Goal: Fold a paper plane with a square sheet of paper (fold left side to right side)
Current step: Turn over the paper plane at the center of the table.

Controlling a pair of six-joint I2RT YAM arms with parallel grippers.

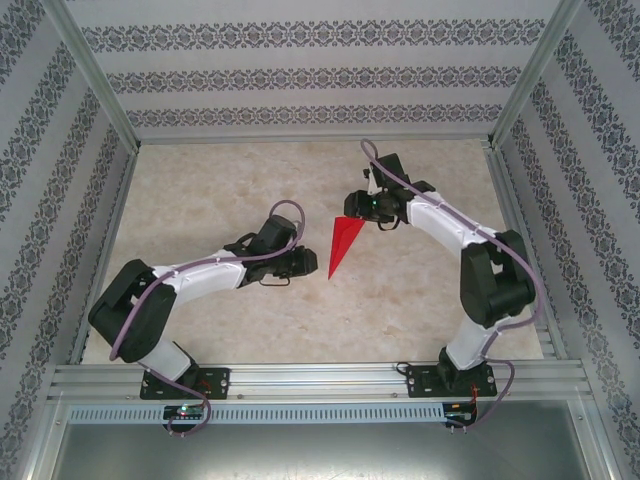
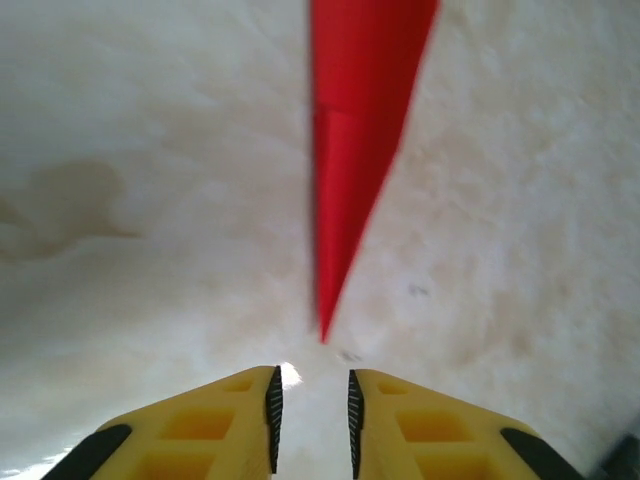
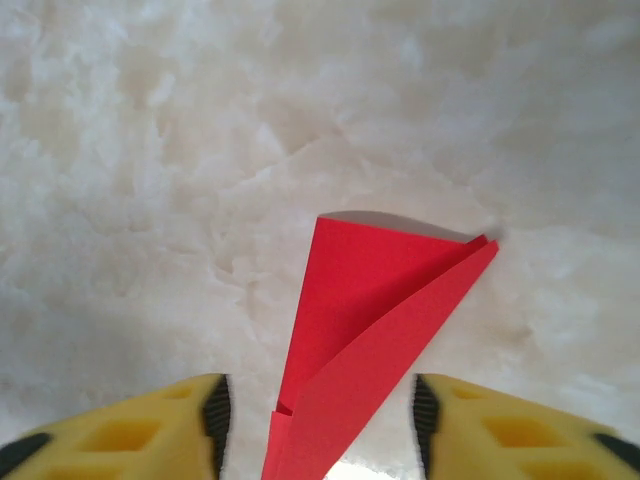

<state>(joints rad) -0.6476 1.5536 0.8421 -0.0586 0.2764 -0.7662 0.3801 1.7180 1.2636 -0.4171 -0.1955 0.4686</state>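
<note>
Between patterned walls [image 1: 300, 78], a marbled table [image 1: 200, 190]; on it lies the paper plane [image 1: 344, 245].

I see right gripper [image 3: 318, 425] with jaws spread, both clear of the paper | red plane [image 3: 370, 320] on the marbled table [image 3: 150, 150], narrow end near between the jaws, wide end far, leaning right

Paper plane [image 2: 350, 150]: left wrist view, wide end cut by top edge, outline blurred. Right wrist view, near part runs off bottom edge. Overhead, creases too small to tell.
</note>
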